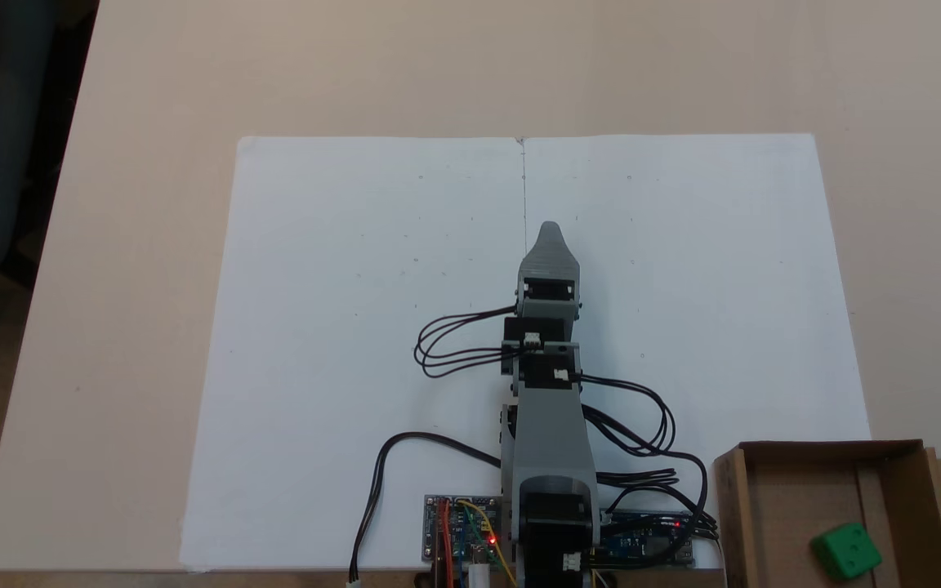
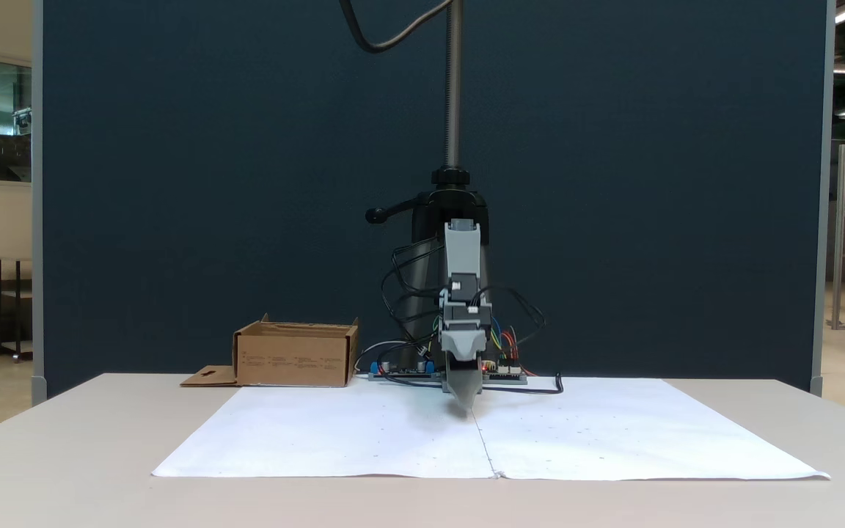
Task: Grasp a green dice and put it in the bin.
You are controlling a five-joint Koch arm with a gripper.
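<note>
The green dice (image 1: 846, 553) lies on the floor of the bin (image 1: 789, 506), a brown cardboard box at the bottom right of a fixed view. From the front fixed view the bin (image 2: 295, 359) stands left of the arm's base and its wall hides the dice. My gripper (image 1: 550, 231) points almost level over the middle of the white paper, far from the bin. Its jaws are partly open with nothing between them, and the tip (image 2: 466, 405) hangs just above the paper.
Two white paper sheets (image 1: 356, 327) cover the middle of the beige table (image 1: 111, 163). Circuit boards (image 1: 462, 531) and black cables (image 1: 454, 351) lie around the arm's base. A camera stand pole (image 2: 454, 88) rises behind the arm. The bin's flap (image 2: 206, 378) lies flat on the table.
</note>
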